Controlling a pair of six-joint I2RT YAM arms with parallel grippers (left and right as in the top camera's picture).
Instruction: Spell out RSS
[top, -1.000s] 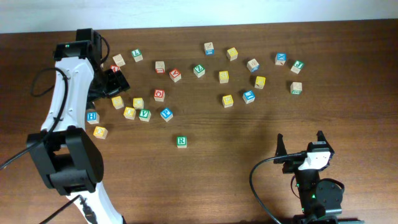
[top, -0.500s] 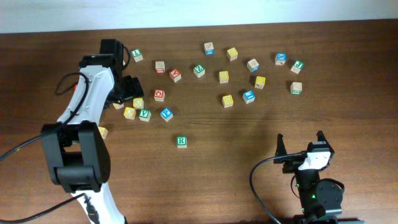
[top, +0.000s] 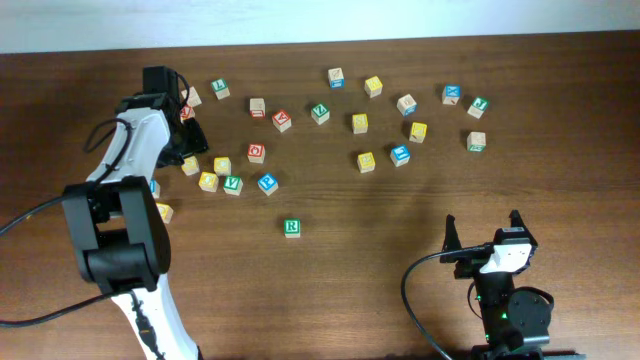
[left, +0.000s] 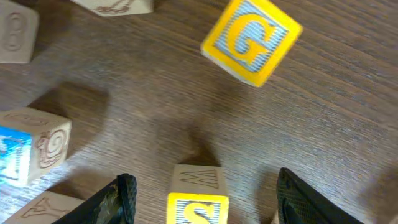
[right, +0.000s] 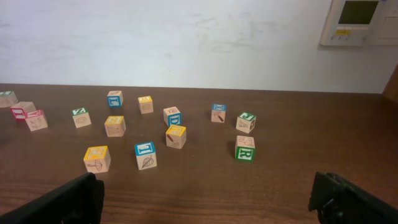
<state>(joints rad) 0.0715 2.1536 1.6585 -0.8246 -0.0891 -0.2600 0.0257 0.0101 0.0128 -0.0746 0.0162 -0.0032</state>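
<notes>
A yellow S cube (left: 197, 205) sits on the table between the open jaws of my left gripper (left: 205, 182), touching neither finger. In the overhead view this gripper (top: 188, 147) hangs over the left cluster, right by a yellow cube (top: 190, 166). The green R cube (top: 291, 227) stands alone at the table's middle and is out of the right wrist view (right: 245, 150). I cannot tell which other yellow cube is the second S. My right gripper (top: 483, 230) is open and empty at the front right, well short of the R cube (right: 205, 193).
A yellow G cube (left: 251, 41) lies beyond the S cube, and a blue-faced cube (left: 28, 152) lies to its left. Several more red, blue, green and yellow cubes are scattered across the table's far half (top: 360, 122). A wall stands behind the table.
The left arm swung right over the cube cluster, then came back left. Its gripper now sits lower, astride the yellow S cube. The right arm and the R cube have not moved.
</notes>
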